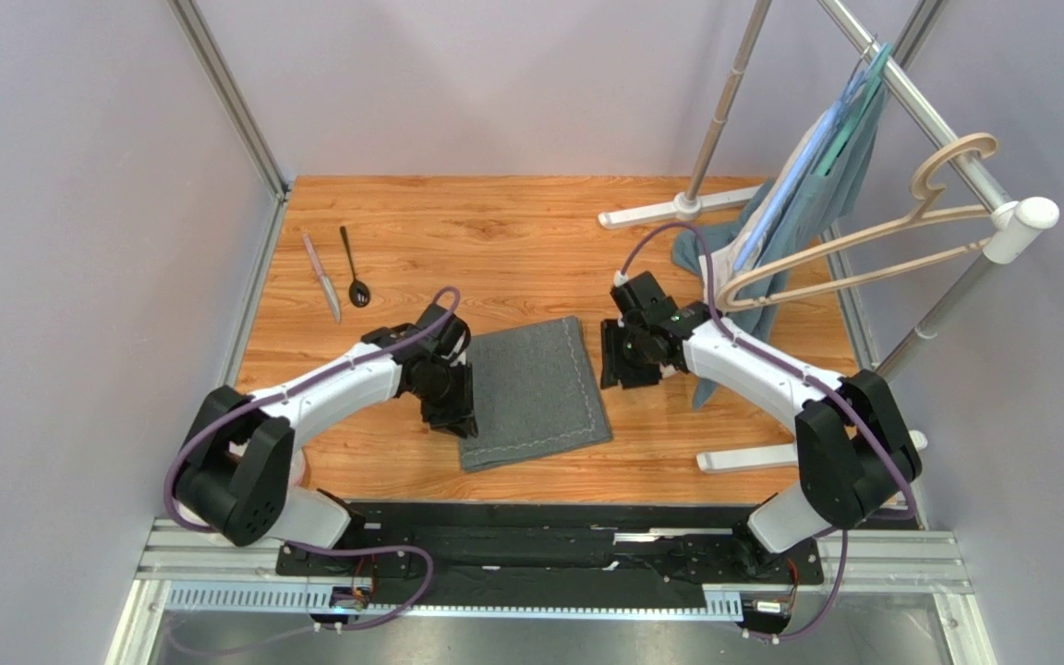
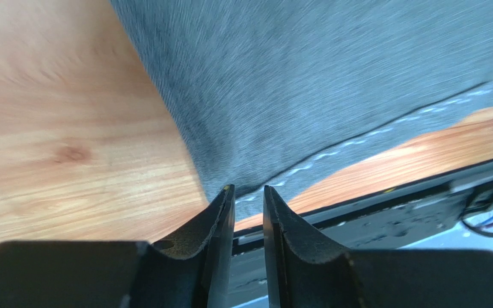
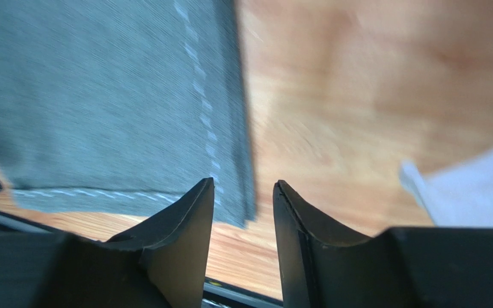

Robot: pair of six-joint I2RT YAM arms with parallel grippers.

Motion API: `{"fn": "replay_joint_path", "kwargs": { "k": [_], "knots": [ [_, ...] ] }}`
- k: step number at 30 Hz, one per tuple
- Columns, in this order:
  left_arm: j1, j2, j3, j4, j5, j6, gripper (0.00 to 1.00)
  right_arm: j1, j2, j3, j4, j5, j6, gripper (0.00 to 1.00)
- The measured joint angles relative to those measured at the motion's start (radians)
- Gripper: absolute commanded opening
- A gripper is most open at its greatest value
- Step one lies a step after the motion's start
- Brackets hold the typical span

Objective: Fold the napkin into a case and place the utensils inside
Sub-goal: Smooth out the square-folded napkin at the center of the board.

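The napkin (image 1: 538, 395) lies flat on the wooden table (image 1: 524, 236), in the middle and toward its near edge, between the two arms. It is nearly square, a little longer from near to far, and that axis is tilted so its far end leans left. A pale stitched line runs along its right edge and another along its near edge.

The left gripper (image 1: 457, 416) sits at the napkin's left edge by the near left corner. In its wrist view the fingers stand slightly apart, their tips right at the cloth's corner, with nothing between them. The right gripper (image 1: 621, 358) is just beside the napkin's right edge, toward the far end. Its jaws are parted and hold nothing, and in its wrist view a napkin corner shows below the gap.

Well apart, at the far left, the knife (image 1: 321, 277) and the spoon (image 1: 355, 268) lie side by side, both pointing near to far, the spoon's bowl at its near end. On the right, a teal-grey garment (image 1: 808, 180) hangs from a rack.
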Motion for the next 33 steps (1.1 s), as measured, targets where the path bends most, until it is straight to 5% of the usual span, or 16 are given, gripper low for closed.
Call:
{"fn": "replay_joint_path", "kwargs": {
  "k": [8,16,23,29,33],
  "knots": [
    [0.017,0.002,0.124,0.039,-0.004,0.027,0.11,0.0,0.257,0.274,0.158,-0.199,0.009,0.37],
    [0.017,0.072,-0.05,0.083,-0.007,0.006,0.09,-0.082,0.516,0.336,0.388,-0.485,0.025,0.32],
    [0.02,0.076,-0.055,0.104,-0.002,-0.029,0.09,-0.256,0.651,0.359,0.51,-0.753,0.035,0.36],
    [0.02,0.083,-0.023,0.111,0.011,-0.008,0.22,-0.296,0.642,0.385,0.465,-0.781,0.021,0.42],
    [0.048,0.028,0.061,0.063,0.052,0.011,0.22,-0.272,0.595,0.389,0.417,-0.765,0.023,0.45]
  ]
}}
